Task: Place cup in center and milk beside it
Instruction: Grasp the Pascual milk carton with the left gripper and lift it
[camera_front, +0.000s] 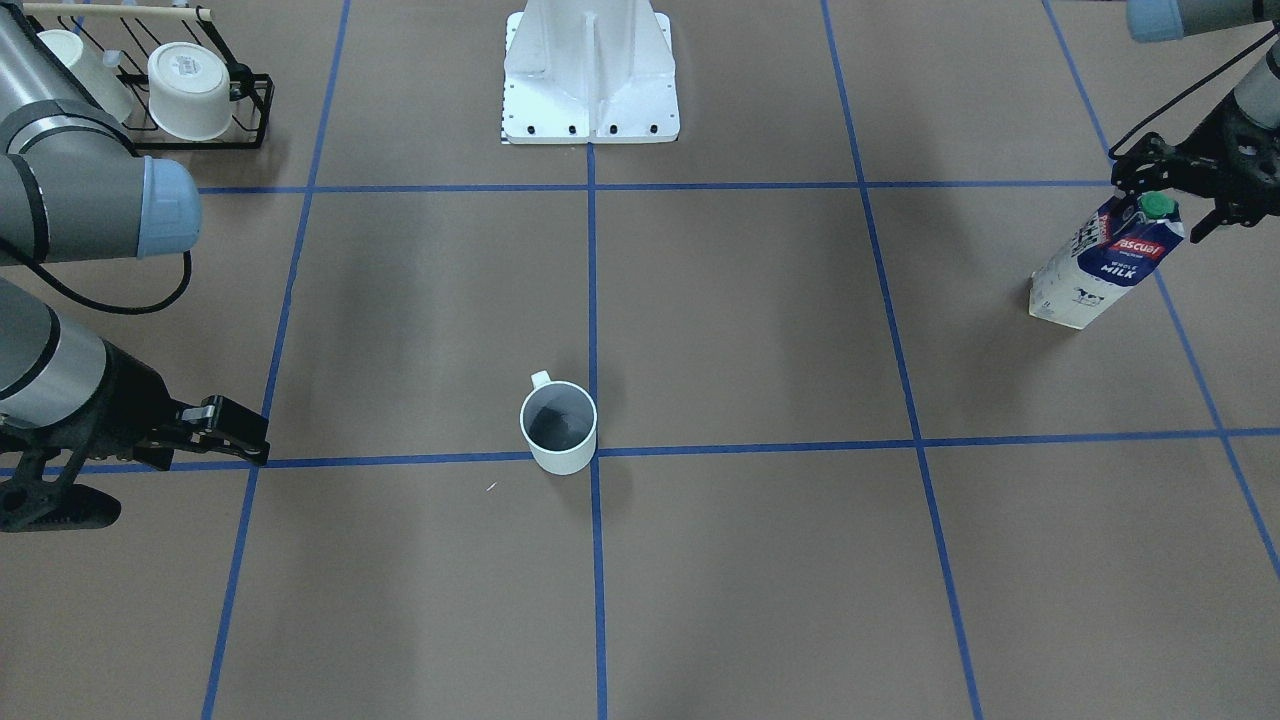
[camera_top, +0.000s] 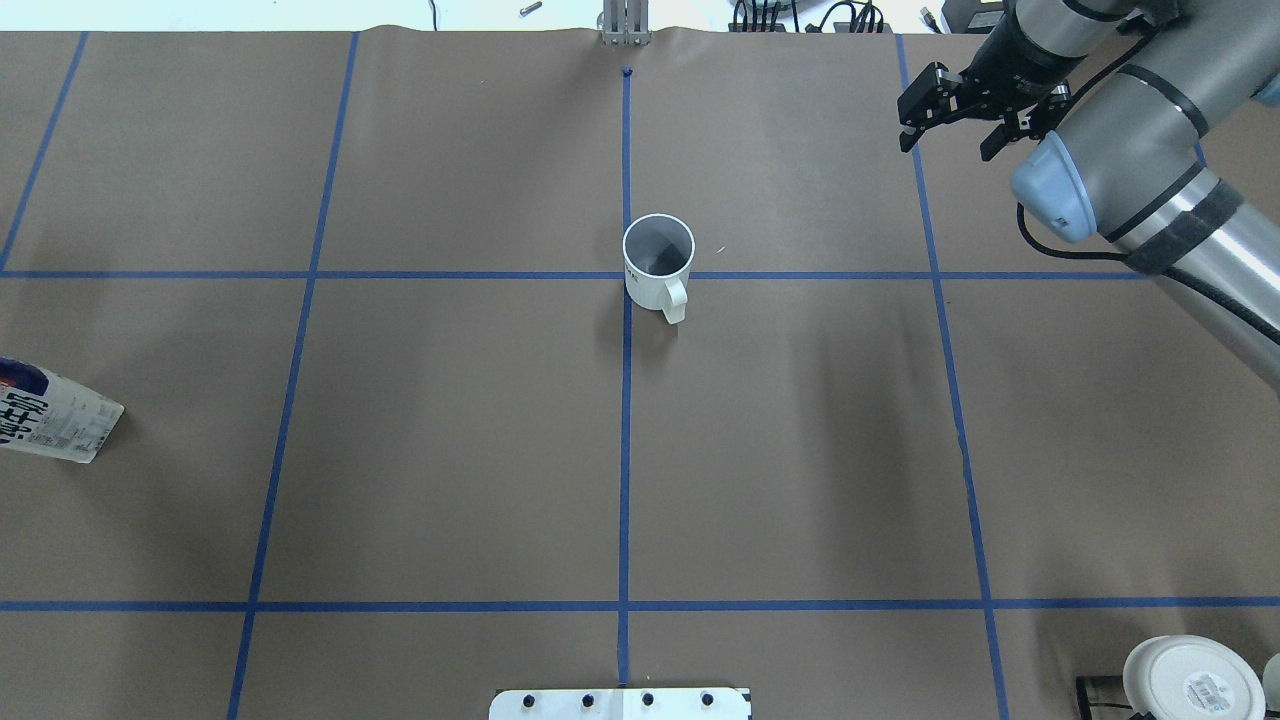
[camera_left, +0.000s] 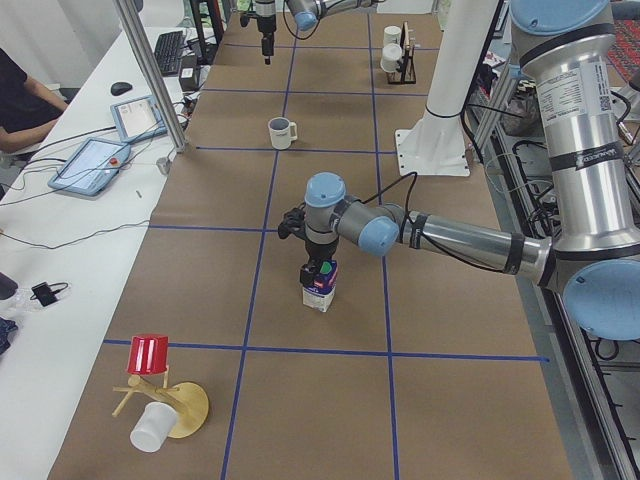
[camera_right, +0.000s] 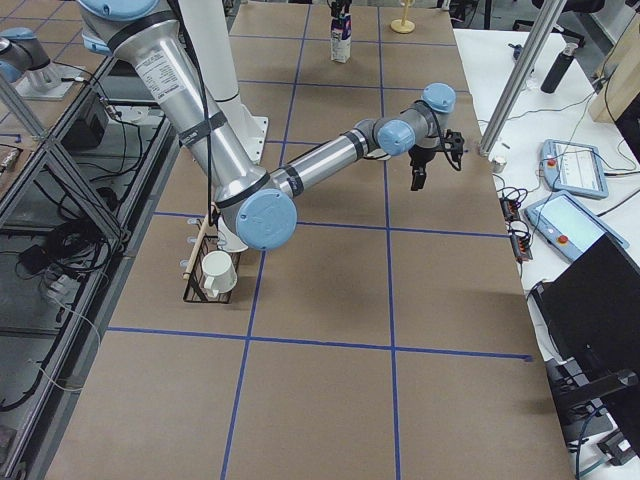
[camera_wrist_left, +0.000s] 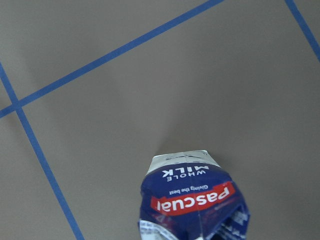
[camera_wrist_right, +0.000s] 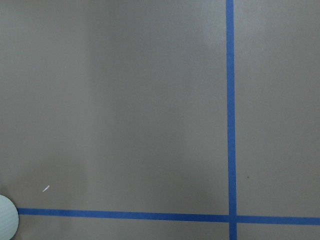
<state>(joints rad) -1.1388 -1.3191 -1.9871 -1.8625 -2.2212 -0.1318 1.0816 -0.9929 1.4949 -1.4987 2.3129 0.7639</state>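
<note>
The cup (camera_front: 558, 425), a small white mug with a grey inside, stands upright on the center crossing (camera_front: 597, 451) of the blue tape; it also shows from overhead (camera_top: 658, 262) with its handle toward the robot. The milk (camera_front: 1105, 265) stands upright far to the robot's left, at the overhead view's left edge (camera_top: 50, 420). My left gripper (camera_front: 1172, 198) is open, its fingers on either side of the carton's green-capped top. The left wrist view looks down on the carton (camera_wrist_left: 192, 202). My right gripper (camera_top: 948, 142) is open and empty, far right of the cup.
A black wire rack (camera_front: 250, 110) with a wide white cup (camera_top: 1190, 680) stands near the robot's right. The white robot base (camera_front: 590, 80) is at the table's robot side. A wooden mug stand with a red cup (camera_left: 150, 355) stands at the left end.
</note>
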